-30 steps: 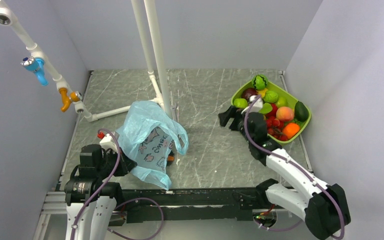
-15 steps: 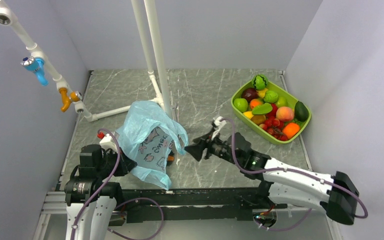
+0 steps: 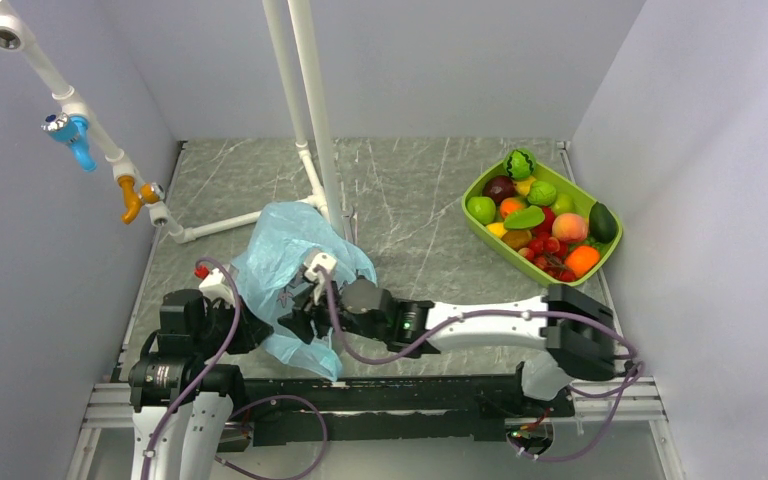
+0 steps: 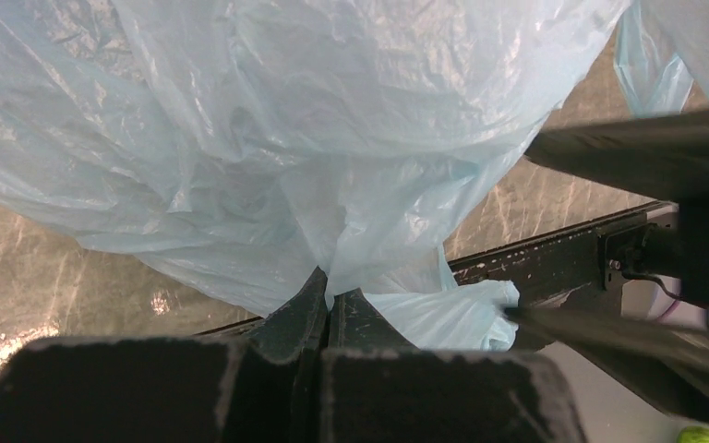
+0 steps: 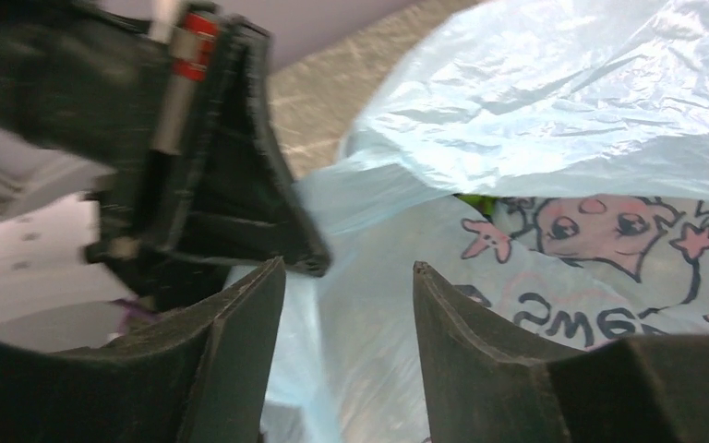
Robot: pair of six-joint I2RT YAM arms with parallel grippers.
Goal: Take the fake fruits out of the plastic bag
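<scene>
The light-blue plastic bag [image 3: 295, 250] lies crumpled at the near left of the table, its printed side facing right. My left gripper [image 3: 250, 328] is shut on a fold of the bag's film [image 4: 332, 277]. My right gripper [image 3: 298, 312] is open and reaches across to the bag's printed side [image 5: 517, 277], its jaws close to the film with nothing between them. Several fake fruits [image 3: 540, 222] lie in the lime-green tray [image 3: 600, 268] at the far right, among them a striped melon [image 3: 519, 163]. A bit of green [image 5: 476, 204] shows through the bag's film.
A white pipe frame [image 3: 310, 120] stands behind the bag, with a pipe [image 3: 230, 225] running along the table to the left wall. A black rail [image 3: 400, 390] runs along the near edge. Grey walls close in both sides.
My right arm has swung from the tray on the right across the table to the bag, its gripper closing partway. The left gripper and the bag have not moved.
</scene>
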